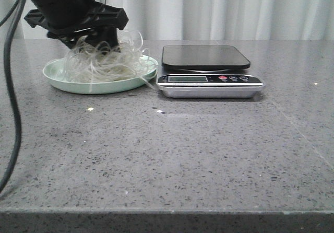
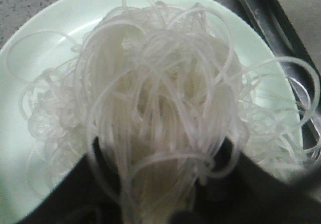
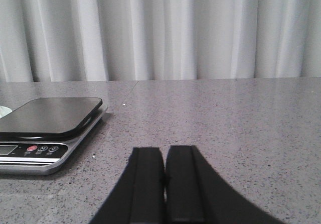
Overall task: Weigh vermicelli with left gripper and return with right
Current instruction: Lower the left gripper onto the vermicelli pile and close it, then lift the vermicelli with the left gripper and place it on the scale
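The vermicelli is a whitish tangle heaped on the pale green plate at the back left of the table. My left gripper reaches down into the top of the heap. In the left wrist view its dark fingers flank a tight bundle of the vermicelli strands and press on it above the plate. My right gripper hovers low over the bare table to the right of the scale, fingers together and empty. It is out of the front view.
A kitchen scale with a dark platform and silver base stands just right of the plate, and the scale also shows in the right wrist view. A black cable hangs down the left side. White curtains close off the back.
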You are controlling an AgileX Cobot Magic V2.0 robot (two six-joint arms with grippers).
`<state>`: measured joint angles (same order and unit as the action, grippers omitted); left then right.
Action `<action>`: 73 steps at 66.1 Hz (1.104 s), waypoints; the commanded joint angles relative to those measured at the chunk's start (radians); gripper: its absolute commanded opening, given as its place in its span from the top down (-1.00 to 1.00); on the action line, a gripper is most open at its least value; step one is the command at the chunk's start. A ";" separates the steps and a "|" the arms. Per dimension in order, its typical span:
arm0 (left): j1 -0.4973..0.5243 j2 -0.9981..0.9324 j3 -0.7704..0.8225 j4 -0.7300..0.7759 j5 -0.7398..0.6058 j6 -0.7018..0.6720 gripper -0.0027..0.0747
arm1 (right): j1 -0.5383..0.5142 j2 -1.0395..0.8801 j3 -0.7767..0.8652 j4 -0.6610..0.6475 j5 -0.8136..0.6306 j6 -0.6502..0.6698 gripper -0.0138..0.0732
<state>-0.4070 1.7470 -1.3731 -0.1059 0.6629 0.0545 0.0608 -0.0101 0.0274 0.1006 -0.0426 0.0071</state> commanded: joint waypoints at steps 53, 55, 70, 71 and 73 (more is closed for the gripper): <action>-0.204 0.159 -0.521 -0.119 0.001 0.002 0.53 | -0.007 -0.017 -0.007 0.000 -0.077 -0.007 0.29; -0.203 0.168 -0.521 -0.119 0.009 0.002 0.47 | -0.007 -0.017 -0.007 0.000 -0.077 -0.007 0.29; -0.203 0.205 -0.521 -0.119 0.053 0.002 -0.23 | -0.007 -0.017 -0.007 0.000 -0.077 -0.007 0.29; -0.203 0.205 -0.521 -0.119 0.053 0.002 -0.30 | -0.007 -0.017 -0.007 0.000 -0.077 -0.007 0.29; -0.203 0.202 -0.521 -0.119 0.053 0.002 -0.39 | -0.007 -0.017 -0.007 0.000 -0.077 -0.007 0.29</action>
<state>-0.6040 2.0081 -1.8594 -0.2067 0.7557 0.0580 0.0608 -0.0101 0.0274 0.1006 -0.0426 0.0071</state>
